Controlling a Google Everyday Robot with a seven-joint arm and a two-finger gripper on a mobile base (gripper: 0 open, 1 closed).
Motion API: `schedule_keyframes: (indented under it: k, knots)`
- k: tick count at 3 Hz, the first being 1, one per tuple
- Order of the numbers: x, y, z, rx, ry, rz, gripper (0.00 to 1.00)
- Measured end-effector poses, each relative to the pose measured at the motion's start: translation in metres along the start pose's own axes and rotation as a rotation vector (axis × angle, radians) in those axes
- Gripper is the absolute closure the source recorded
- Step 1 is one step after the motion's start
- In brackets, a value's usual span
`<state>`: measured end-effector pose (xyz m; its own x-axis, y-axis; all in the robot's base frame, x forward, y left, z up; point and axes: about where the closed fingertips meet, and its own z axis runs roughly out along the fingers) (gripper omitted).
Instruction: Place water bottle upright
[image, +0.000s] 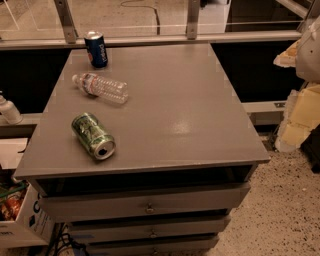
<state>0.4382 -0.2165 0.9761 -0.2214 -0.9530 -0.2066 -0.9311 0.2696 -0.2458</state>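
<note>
The water bottle (101, 88) is clear ribbed plastic with a white cap and a white-and-reddish label. It lies on its side on the grey cabinet top (170, 105), at the back left, with its cap pointing left. My gripper is in view. A pale rounded shape (309, 47) at the top right edge is part of it, far from the bottle.
A green can (93, 136) lies on its side in front of the bottle. A blue can (96, 49) stands upright at the back left corner. An opaque white bottle (7, 110) stands off the left side. My yellowish gripper (300, 120) is at the right, drawers (147, 204) below.
</note>
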Motion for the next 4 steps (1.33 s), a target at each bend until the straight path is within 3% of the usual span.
schedule_keyframes:
  k: [2, 4]
  knots:
    - [-0.029, -0.011, 0.017, 0.028, -0.016, -0.029, 0.0]
    - [-0.087, -0.043, 0.044, 0.03, -0.082, -0.063, 0.0]
